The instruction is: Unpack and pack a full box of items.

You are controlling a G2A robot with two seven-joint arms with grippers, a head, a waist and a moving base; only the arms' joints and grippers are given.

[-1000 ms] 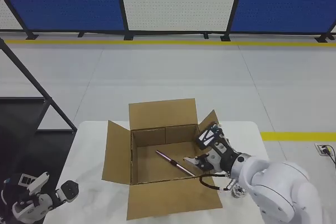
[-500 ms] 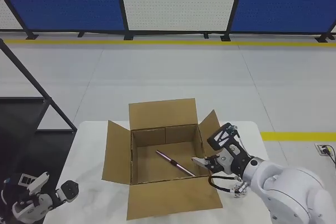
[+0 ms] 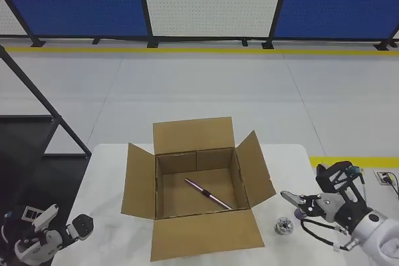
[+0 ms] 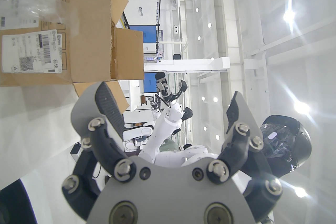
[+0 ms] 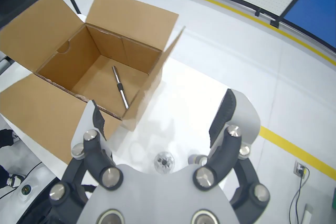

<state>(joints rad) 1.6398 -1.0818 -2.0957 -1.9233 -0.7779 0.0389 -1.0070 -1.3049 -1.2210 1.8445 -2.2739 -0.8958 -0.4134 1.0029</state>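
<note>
Open cardboard box (image 3: pixel 193 136) sits mid-table on the white table (image 3: pixel 106 193), all four flaps folded outward. In the right wrist view we see the box (image 5: pixel 139 51) from its right side, down to the floor.

Inside it a slim metallic pen (image 3: pixel 207 193) lies flat on the box floor. Its long axis runs diagonally, one end pointing to the far-left part of the floor and the other to the near-right corner. That near-right end lies close to the right wall. Nothing touches the pen (image 5: pixel 120 87).

The right gripper (image 3: pixel 291 203) hovers over the bare table to the right of the box, past the right flap. Its fingers are spread wide apart and hold nothing, which the right wrist view (image 5: pixel 162 104) makes plain. A small shiny ball (image 3: pixel 283 226) sits on the table just by this gripper, on the side nearer the robot and apart from the box. We see the ball (image 5: pixel 163 162) between the finger bases in the wrist view, not gripped.

The left gripper (image 4: pixel 170 93) has its fingers wide apart and is empty. It is near the left outer side of the box (image 4: pixel 89 12), which carries labels.
</note>
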